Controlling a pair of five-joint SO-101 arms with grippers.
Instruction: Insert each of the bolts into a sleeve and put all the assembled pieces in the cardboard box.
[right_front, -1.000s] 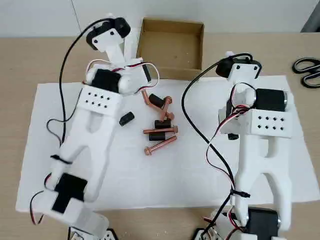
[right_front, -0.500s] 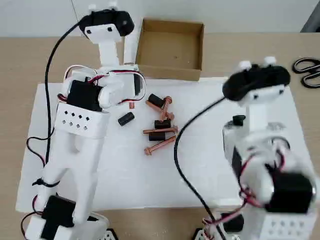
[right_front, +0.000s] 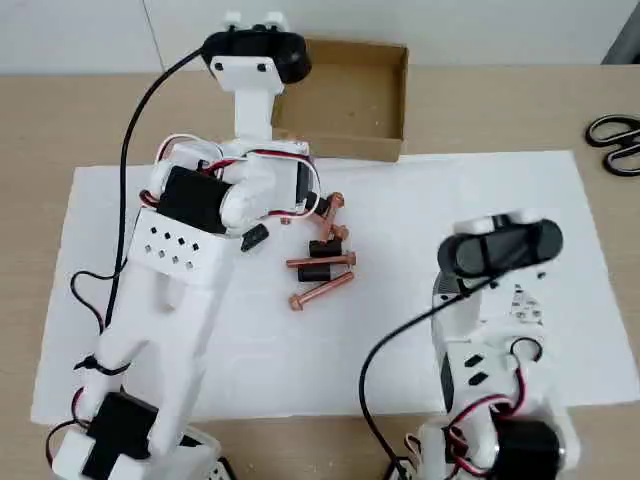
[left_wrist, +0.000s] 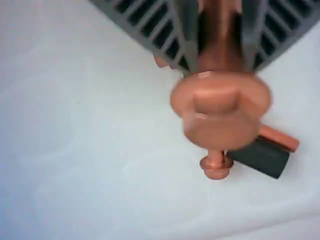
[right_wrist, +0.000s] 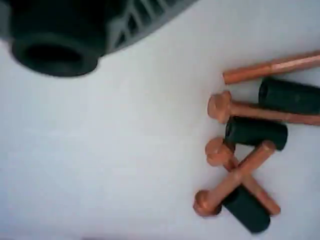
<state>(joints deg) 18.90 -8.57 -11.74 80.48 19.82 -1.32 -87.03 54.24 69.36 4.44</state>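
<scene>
My left gripper (left_wrist: 220, 50) is shut on a copper bolt (left_wrist: 220, 107), whose flanged head points at the wrist camera. Beneath it on the white sheet lie another bolt (left_wrist: 216, 166) and a black sleeve (left_wrist: 260, 157). My right gripper (right_wrist: 75, 27) is shut on a black sleeve (right_wrist: 55, 50), whose open bore faces the camera. It hangs beside the pile of bolts and sleeves (right_wrist: 250, 150). From above, the pile (right_front: 320, 262) lies mid-sheet with a lone sleeve (right_front: 254, 237) next to it. The cardboard box (right_front: 345, 95) stands at the back.
The left arm (right_front: 200, 240) leans over the sheet's back left, just in front of the box. The right arm (right_front: 495, 300) stands folded up at the front right. Scissors (right_front: 615, 140) lie at the far right on the wooden table (right_front: 60, 120).
The right arm has drawn back toward the table's front and risen, carrying the sleeve. The left arm has lifted the bolt and swung it over toward the pile.
</scene>
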